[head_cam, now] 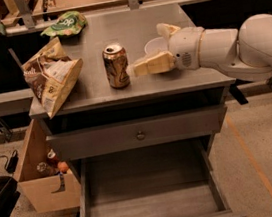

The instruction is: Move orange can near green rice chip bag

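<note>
The orange can (116, 66) stands upright near the middle of the grey cabinet top (115, 30). The green rice chip bag (65, 24) lies at the back left corner, well behind and left of the can. My gripper (147, 48) is open, reaching in from the right just right of the can. Its near finger (147, 64) points at the can with a small gap, and its far finger (167, 29) sits over the white bowl. It holds nothing.
A white bowl (153, 45) sits partly hidden behind my gripper. A larger brown and white chip bag (51, 78) lies at the left front edge. The bottom drawer (148, 194) is pulled open. A cardboard box (42, 174) with bottles stands on the floor at left.
</note>
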You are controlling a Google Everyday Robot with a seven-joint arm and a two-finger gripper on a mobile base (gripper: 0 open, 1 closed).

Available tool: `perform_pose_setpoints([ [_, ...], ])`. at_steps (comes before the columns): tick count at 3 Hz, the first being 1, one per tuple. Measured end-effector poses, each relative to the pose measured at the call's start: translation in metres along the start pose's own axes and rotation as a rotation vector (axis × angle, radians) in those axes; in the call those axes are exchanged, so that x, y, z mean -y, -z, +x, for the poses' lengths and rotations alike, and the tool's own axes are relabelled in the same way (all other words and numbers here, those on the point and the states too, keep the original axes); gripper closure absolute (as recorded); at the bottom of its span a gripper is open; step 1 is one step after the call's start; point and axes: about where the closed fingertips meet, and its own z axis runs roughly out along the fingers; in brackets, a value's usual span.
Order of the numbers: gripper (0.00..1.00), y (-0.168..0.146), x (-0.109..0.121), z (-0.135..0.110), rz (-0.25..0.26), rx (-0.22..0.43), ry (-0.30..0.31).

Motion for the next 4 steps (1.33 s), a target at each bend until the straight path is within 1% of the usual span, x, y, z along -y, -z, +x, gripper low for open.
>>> perform_pose_setpoints([
  [1,0.0,-0.035,0.002,-0.002,-0.016,-0.015,0.008],
  [2,0.0,-0.065,-0.002,0.01,-0.032,0.009,-0.007],
  [3,0.0,-0.094,-0.011,0.023,-0.054,0.04,-0.024],
  [4,0.16,-0.112,-0.017,0.025,-0.059,0.067,-0.017],
])
